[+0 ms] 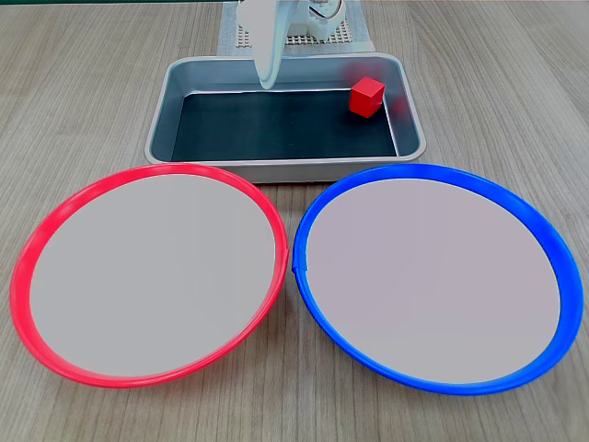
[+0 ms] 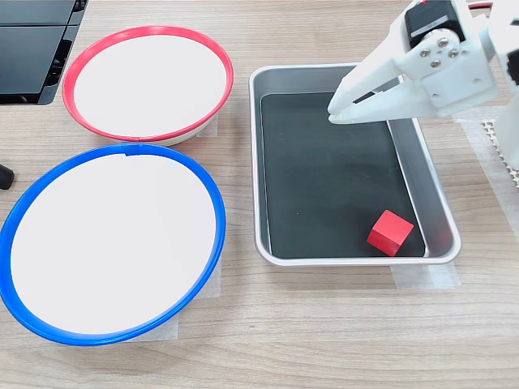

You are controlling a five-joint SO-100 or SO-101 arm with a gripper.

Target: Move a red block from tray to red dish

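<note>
Claw (image 2: 334, 112): empty, jaws nearly closed, above tray (image 2: 272, 243) | red block (image 2: 390, 232): opposite corner, unobstructed | red dish (image 2: 77, 61), blue dish (image 2: 32, 182): beside tray

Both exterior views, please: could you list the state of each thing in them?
Small red cube: resting in a corner of the tray, not gripped.
Grey metal tray: holds only the cube.
Red-rimmed round dish: empty.
Blue-rimmed round dish: empty.
White gripper: above the tray, fingers together, holding nothing.

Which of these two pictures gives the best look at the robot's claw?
The second exterior view: the whole gripper shows from the side above the tray, fingers nearly together. The first exterior view shows only one blurry white finger.
</note>
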